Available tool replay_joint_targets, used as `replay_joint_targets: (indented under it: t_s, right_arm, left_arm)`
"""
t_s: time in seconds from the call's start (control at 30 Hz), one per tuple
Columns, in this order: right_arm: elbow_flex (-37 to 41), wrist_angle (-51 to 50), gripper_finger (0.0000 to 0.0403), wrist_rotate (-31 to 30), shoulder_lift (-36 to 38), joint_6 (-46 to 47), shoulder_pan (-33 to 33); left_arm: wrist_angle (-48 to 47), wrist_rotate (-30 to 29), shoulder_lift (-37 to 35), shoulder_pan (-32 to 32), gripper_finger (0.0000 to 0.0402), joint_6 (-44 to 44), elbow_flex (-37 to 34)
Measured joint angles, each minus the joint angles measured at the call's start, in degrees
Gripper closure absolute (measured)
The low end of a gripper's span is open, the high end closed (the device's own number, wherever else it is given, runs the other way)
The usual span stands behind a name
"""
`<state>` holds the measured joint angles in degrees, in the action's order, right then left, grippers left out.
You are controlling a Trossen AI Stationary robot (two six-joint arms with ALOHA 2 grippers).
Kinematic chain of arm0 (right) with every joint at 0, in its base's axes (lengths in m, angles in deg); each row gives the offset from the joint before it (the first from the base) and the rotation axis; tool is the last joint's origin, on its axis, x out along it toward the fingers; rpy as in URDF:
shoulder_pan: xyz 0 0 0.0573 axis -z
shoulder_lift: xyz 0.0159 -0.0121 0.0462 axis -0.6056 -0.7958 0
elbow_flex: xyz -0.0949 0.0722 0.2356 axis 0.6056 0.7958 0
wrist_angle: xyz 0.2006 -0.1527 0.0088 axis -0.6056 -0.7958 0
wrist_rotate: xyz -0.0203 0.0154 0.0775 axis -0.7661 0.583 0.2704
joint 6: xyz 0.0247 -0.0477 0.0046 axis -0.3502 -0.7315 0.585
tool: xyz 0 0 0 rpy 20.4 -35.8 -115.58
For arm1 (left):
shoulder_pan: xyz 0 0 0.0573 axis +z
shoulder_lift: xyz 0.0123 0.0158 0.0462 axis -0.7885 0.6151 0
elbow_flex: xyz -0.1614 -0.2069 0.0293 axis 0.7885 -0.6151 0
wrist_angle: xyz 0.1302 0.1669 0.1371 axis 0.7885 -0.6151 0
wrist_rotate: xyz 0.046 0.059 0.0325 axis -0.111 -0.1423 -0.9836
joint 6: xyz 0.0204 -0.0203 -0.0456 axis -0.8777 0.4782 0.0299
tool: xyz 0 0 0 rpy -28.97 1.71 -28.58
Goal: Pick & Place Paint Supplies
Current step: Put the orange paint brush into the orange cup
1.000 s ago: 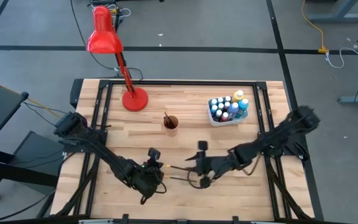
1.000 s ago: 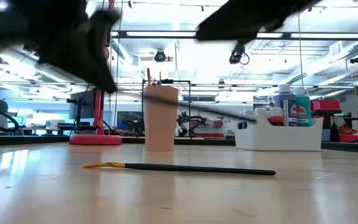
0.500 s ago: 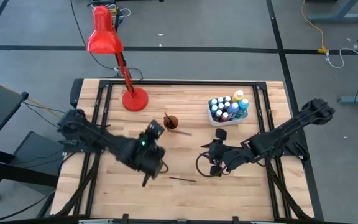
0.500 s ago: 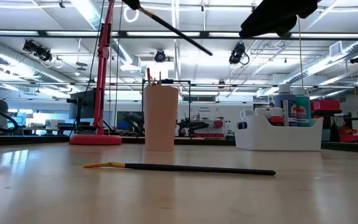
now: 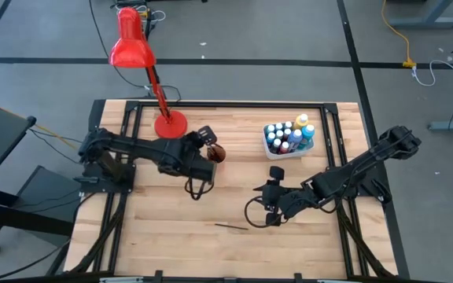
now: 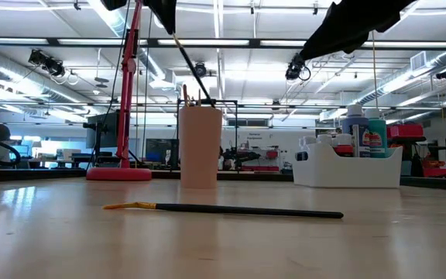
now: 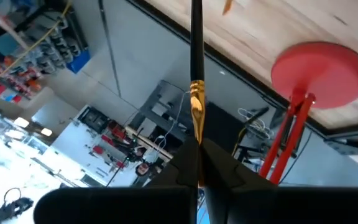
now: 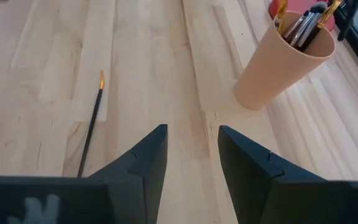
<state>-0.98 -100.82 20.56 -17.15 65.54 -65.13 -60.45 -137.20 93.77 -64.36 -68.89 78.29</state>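
Left gripper (image 5: pixel 204 140) sits over the cup (image 5: pixel 216 155), jaws clamped on a brush (image 7: pixel 196 74); in the low view that brush (image 6: pixel 188 66) slants down toward the cup mouth, tip just above the rim. Cup already holds several brushes (image 8: pixel 303 22).

Right gripper (image 8: pixel 191 162) hovers mid-table, jaws apart, nothing between them. One more brush (image 5: pixel 231 227) lies flat on the wood near the front edge, well apart from both grippers. Bottles (image 5: pixel 288 135) stand in the white tub (image 5: pixel 280 154).

Handling, my read: brush is light, thin, stiff and smooth-handled, so it will pivot in a two-finger pinch and roll on the table. You want to grab the flat one mid-handle, fingers straddling it crosswise, not on the yellow end (image 8: pixel 101 79). Watch the held brush snagging those already in the cup; the cup looks light enough to tip.
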Motion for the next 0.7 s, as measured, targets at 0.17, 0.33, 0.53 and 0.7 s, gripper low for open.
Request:
replay_joint_targets:
  t_s: [0.17, 0.33, 0.53, 0.7]
  right_arm:
    - [0.0, 0.0, 0.0255, -0.1, 0.0, -2.1, 0.0]
    - [0.0, 0.4, 0.0255, -0.1, 0.0, -3.0, 0.2]
    - [0.0, 0.6, 0.0255, -0.1, 0.0, -2.6, 0.2]
    - [0.0, 0.6, 0.0255, -0.1, 0.0, -2.6, 0.2]
  left_arm:
    - [0.0, 6.9, 0.0, 2.2, 0.0390, -4.3, 0.0]
    - [2.0, 10.0, 0.3, 3.9, 0.0393, -6.4, -1.2]
    - [7.0, 13.6, 0.3, 6.8, 0.0379, -7.3, -1.8]
    - [12.3, 19.1, 0.3, 8.5, 0.0372, -8.8, -1.8]
